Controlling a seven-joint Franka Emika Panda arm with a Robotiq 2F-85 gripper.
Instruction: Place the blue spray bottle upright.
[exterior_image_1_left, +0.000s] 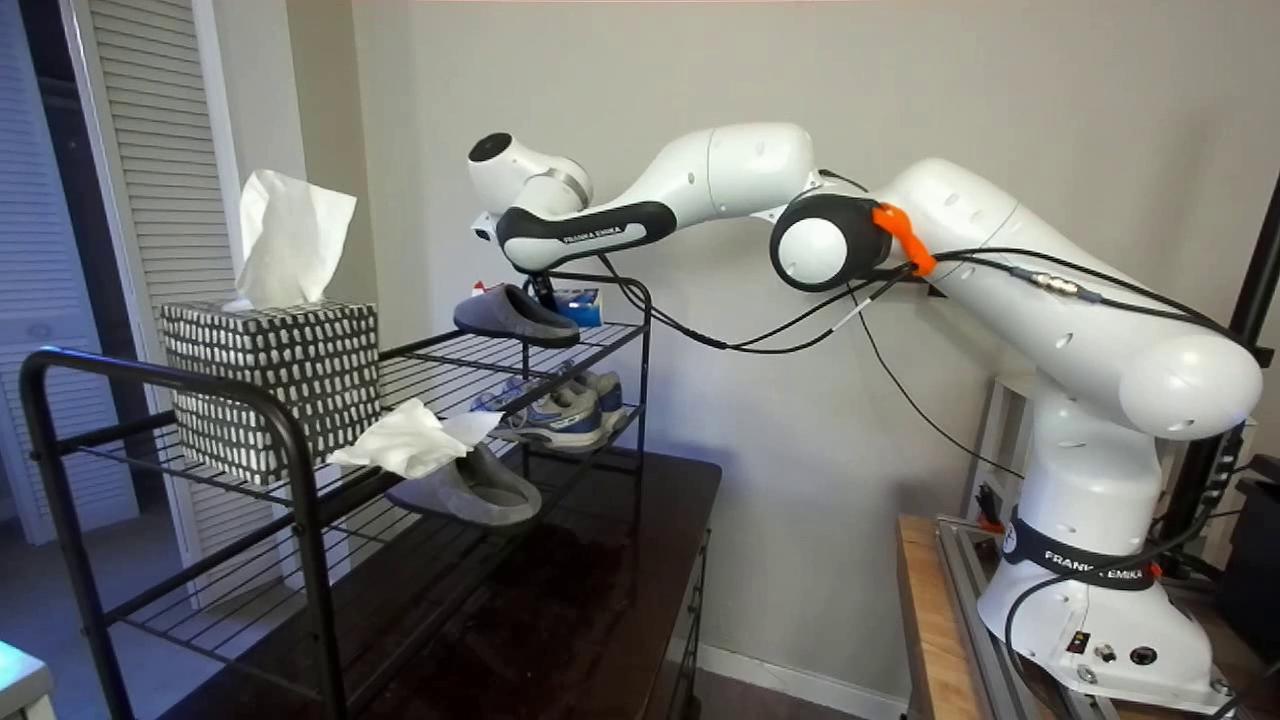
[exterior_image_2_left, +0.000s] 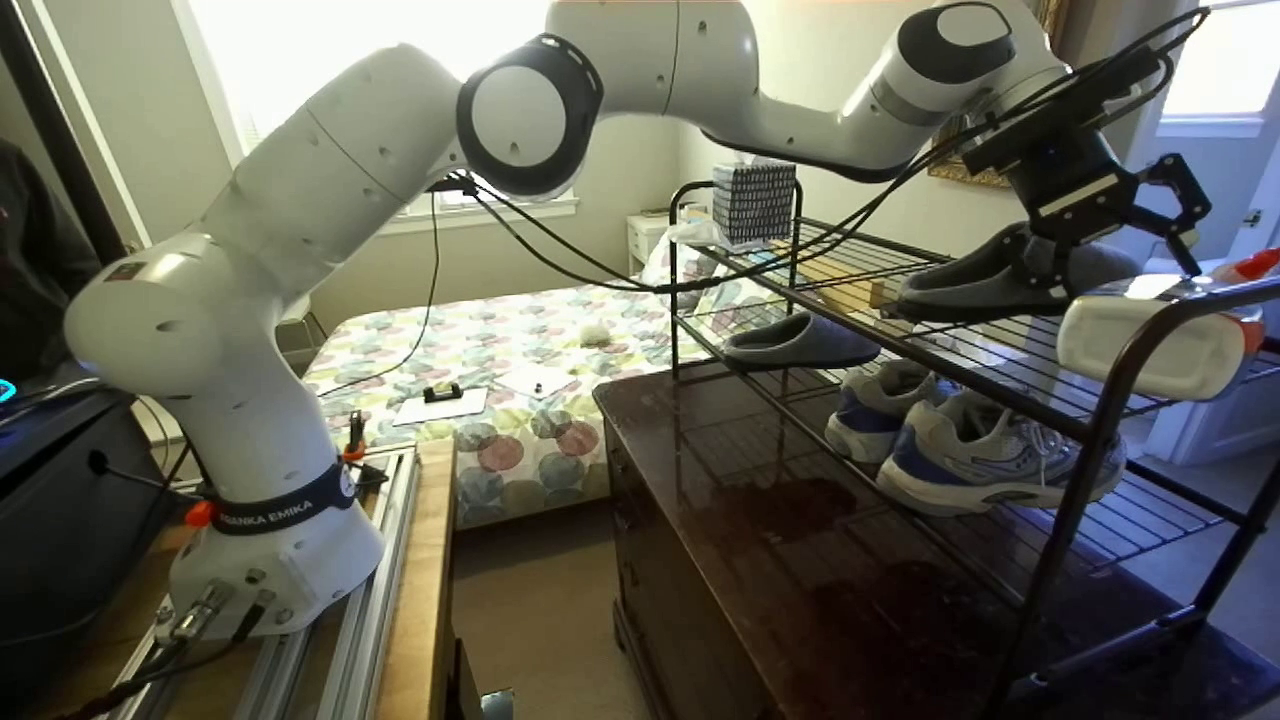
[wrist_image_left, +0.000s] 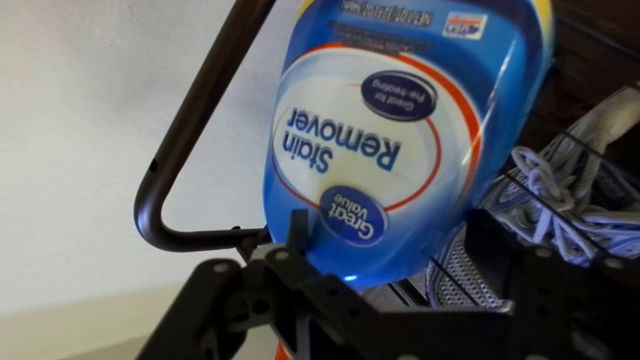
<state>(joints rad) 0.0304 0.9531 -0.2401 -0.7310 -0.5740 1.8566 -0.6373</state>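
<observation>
My black two-fingered gripper hangs over the top tier of the black metal shoe rack, its fingers spread wide. The bright-blue plastic spray bottle lies on its side on that tier, near a grey slipper. In the wrist view its narrow end shows between my fingertips; I cannot tell whether I touch it.

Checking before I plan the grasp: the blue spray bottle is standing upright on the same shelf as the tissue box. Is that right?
Not upright: the blue spray bottle is lying down, as seen in an exterior view. The rest holds: it is on the same shelf as the tissue box.
</observation>
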